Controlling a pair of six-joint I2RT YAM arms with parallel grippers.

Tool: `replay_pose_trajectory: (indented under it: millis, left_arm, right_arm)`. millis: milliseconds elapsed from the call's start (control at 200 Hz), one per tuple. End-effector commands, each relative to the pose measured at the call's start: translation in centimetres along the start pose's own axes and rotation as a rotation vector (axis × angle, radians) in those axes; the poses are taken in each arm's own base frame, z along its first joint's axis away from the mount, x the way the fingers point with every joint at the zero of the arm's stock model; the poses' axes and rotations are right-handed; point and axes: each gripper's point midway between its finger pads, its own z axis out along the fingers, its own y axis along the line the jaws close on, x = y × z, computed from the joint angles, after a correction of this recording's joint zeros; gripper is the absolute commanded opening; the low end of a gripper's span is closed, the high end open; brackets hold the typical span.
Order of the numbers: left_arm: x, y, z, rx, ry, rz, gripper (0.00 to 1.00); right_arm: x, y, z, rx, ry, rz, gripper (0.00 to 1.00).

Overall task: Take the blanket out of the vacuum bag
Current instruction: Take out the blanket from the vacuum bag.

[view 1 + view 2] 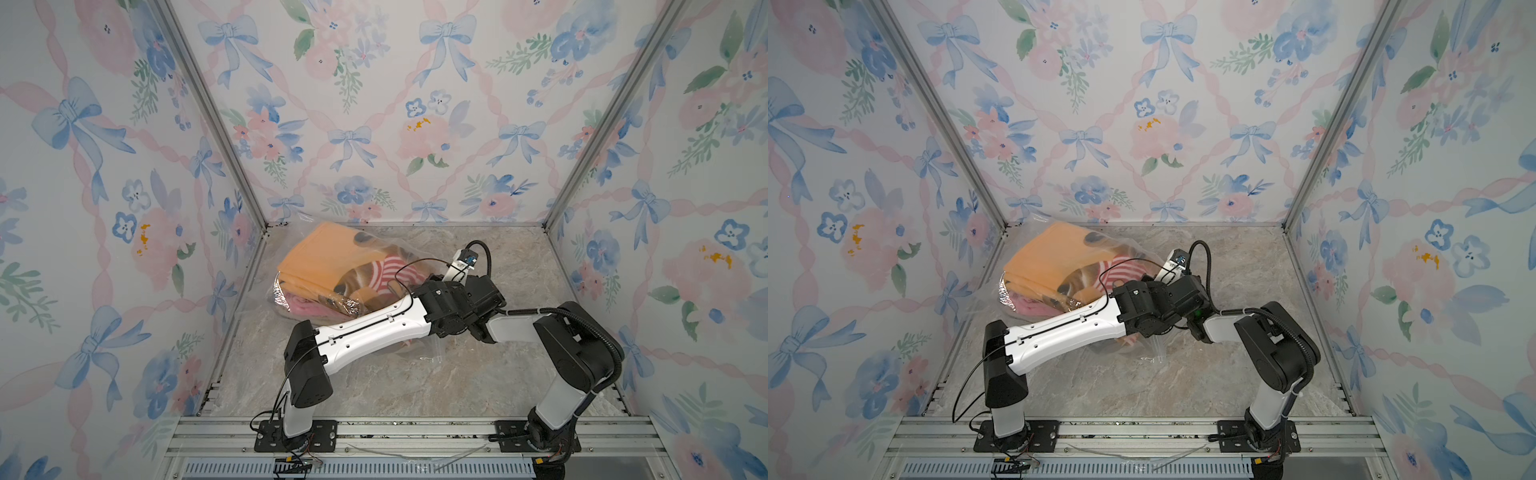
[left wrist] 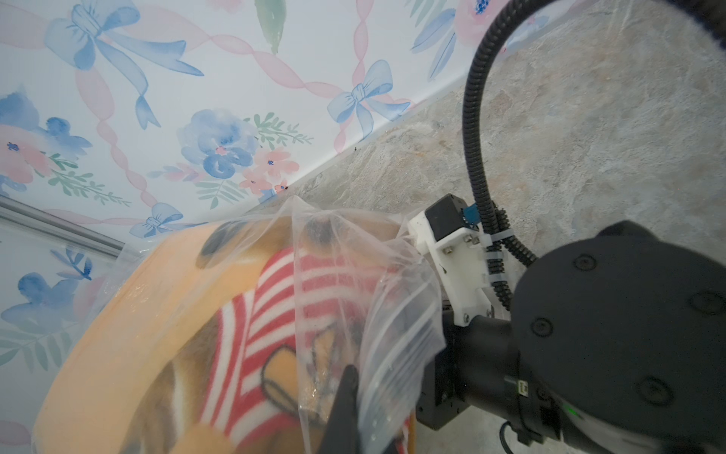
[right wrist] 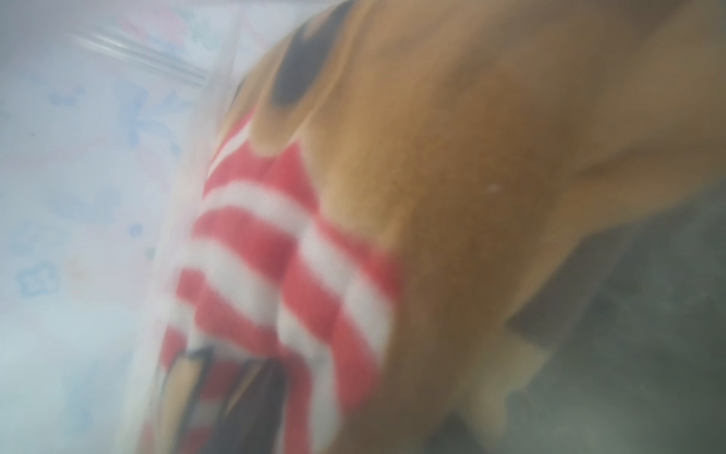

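The vacuum bag (image 1: 300,227) (image 1: 1034,219) lies at the back left of the table, clear and crinkly, with an orange blanket (image 1: 316,257) (image 1: 1042,257) with red and white stripes inside it. In the left wrist view my left gripper (image 2: 349,387) is shut on a fold of the bag's plastic (image 2: 400,314) near its mouth, above the blanket (image 2: 118,334). My right arm's wrist (image 2: 589,334) points into the bag's mouth, and its gripper is hidden there. The right wrist view is blurred and filled by the blanket (image 3: 471,157) at very close range. My left arm crosses over the bag's near end.
Flowered walls stand close behind and to the left of the bag, with a metal post (image 1: 216,124) in the corner. The right arm's ribbed cable (image 2: 475,118) loops above its wrist camera (image 1: 467,259). A pink cloth layer (image 1: 307,307) shows low in the bag. Marbled table (image 1: 457,382).
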Motion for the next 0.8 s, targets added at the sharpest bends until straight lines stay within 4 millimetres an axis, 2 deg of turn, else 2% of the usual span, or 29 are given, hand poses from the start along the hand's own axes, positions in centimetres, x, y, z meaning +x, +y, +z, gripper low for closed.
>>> replay_pose_trajectory:
  millis: [0, 85, 250, 270, 360, 475, 530, 615, 670, 795]
  left_arm:
    - [-0.6, 0.7, -0.6, -0.012, -0.021, -0.035, 0.0]
    - [-0.5, 1.6, -0.7, -0.035, -0.028, -0.046, 0.0]
    - [-0.3, 3.6, -0.2, -0.068, -0.022, -0.109, 0.0]
    - [-0.3, 3.8, -0.2, -0.075, -0.024, -0.113, 0.0]
    - [-0.5, 5.1, 0.1, -0.118, -0.033, -0.138, 0.0]
    - [-0.8, 7.2, 0.5, -0.171, -0.043, -0.188, 0.0]
    - [-0.9, 8.0, 0.8, -0.19, -0.048, -0.203, 0.0]
    - [-1.0, 8.8, 1.2, -0.204, -0.056, -0.215, 0.0]
    - [-1.1, 9.4, 1.4, -0.213, -0.059, -0.224, 0.0]
    - [-1.2, 10.6, 1.6, -0.213, -0.066, -0.246, 0.0]
  right_arm:
    - [0.8, 2.1, 0.8, -0.04, 0.044, -0.037, 0.27]
    - [0.6, 2.8, 0.5, -0.043, 0.037, -0.058, 0.0]
    - [-0.4, 4.7, -0.5, -0.055, -0.002, -0.117, 0.0]
    - [-0.9, 6.0, -1.0, -0.078, -0.016, -0.136, 0.0]
    - [-1.7, 8.5, -1.8, -0.09, -0.025, -0.189, 0.0]
    - [-2.8, 11.4, -3.3, -0.097, -0.049, -0.246, 0.0]
    - [-3.0, 12.1, -4.0, -0.081, -0.053, -0.258, 0.0]
    - [-3.1, 12.5, -5.1, -0.043, -0.053, -0.263, 0.0]
    - [-2.9, 12.0, -6.0, -0.001, -0.055, -0.257, 0.0]
    - [-2.9, 9.1, -8.6, 0.123, -0.122, -0.244, 0.0]
